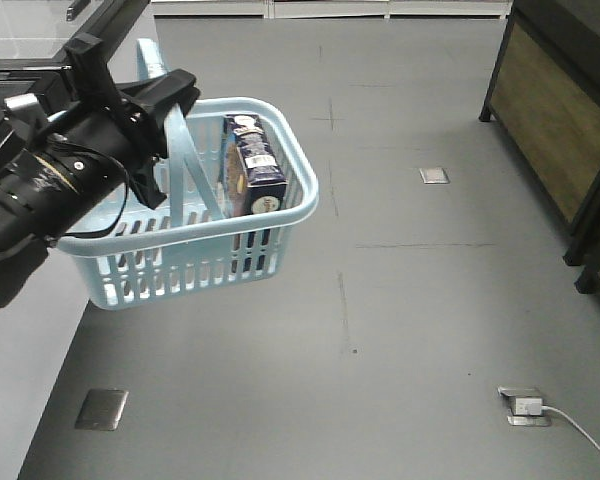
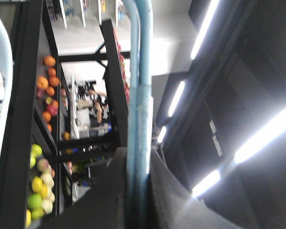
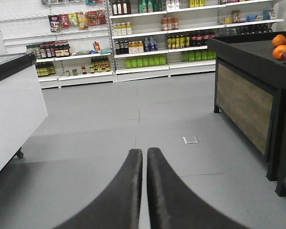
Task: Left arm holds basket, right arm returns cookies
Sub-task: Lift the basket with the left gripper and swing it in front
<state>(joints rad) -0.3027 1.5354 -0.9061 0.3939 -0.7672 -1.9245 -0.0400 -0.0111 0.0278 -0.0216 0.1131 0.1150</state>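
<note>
- left hand (image 1: 170, 105) clamped on the two handles (image 1: 183, 170) of the basket (image 1: 305, 200), both hoops bunched between its jaws
- left wrist view: the two pale blue hoops run straight up out of the dark jaws. A fruit rack (image 2: 40, 143) is on the left and ceiling strip lights (image 2: 262, 138) on the right
- basket hangs from that grip, off the grey floor (image 1: 430, 300), beside the edge of a pale surface (image 1: 20, 380) at lower left
- cookie box (image 1: 252, 165) is inside the basket toward its right end, standing on its long narrow side and leaning a little, top above the rim
- right hand (image 3: 144, 155) pressed together with only a hairline gap between the jaws, nothing in it, pointing out over bare floor
- right wrist view, left to right: white cabinet (image 3: 14, 119), back shelves of bottles (image 3: 157, 47), dark wood-panelled stand (image 3: 248, 95) with oranges (image 3: 279, 47) on top
</note>
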